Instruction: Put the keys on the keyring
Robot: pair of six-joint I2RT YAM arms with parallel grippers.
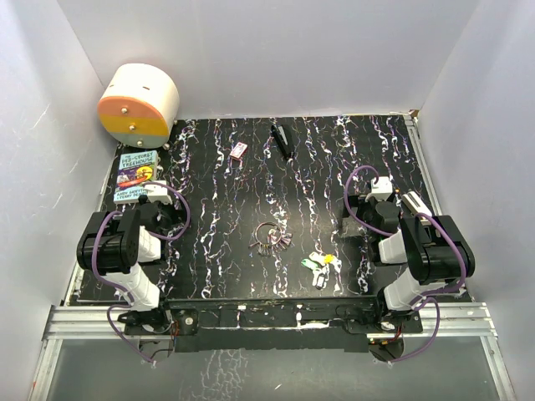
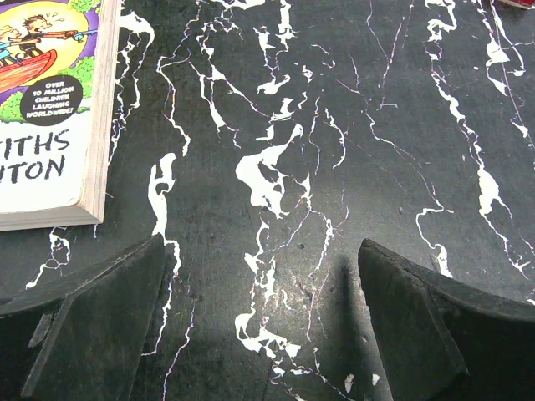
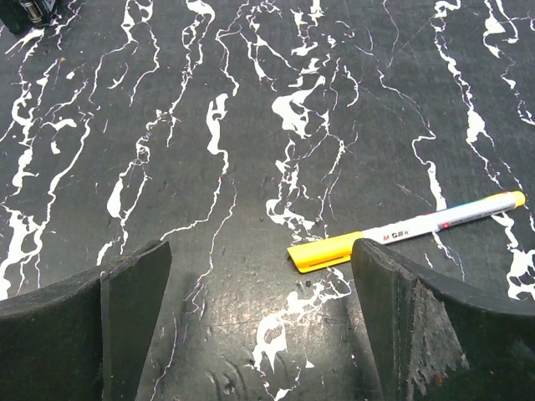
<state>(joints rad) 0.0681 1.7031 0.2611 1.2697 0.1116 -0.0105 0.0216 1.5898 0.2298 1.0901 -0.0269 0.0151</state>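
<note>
The worktop [image 1: 217,251] is black with white marble-like veining. The keys [image 1: 320,263] have green, yellow and white heads; the keyring [image 1: 269,236] is silver with dull grey keys. A small box [image 1: 239,150] is red and white, and a stick [image 1: 281,140] is black. The round drum [image 1: 138,104] is cream with orange and yellow bands. The book [image 1: 135,174] has a multicoloured cartoon cover with black lettering. The pen [image 3: 401,234] is white with a yellow cap. The left gripper [image 2: 261,276] and right gripper [image 3: 259,267] are black, and the cables [image 1: 104,251] are purple.
</note>
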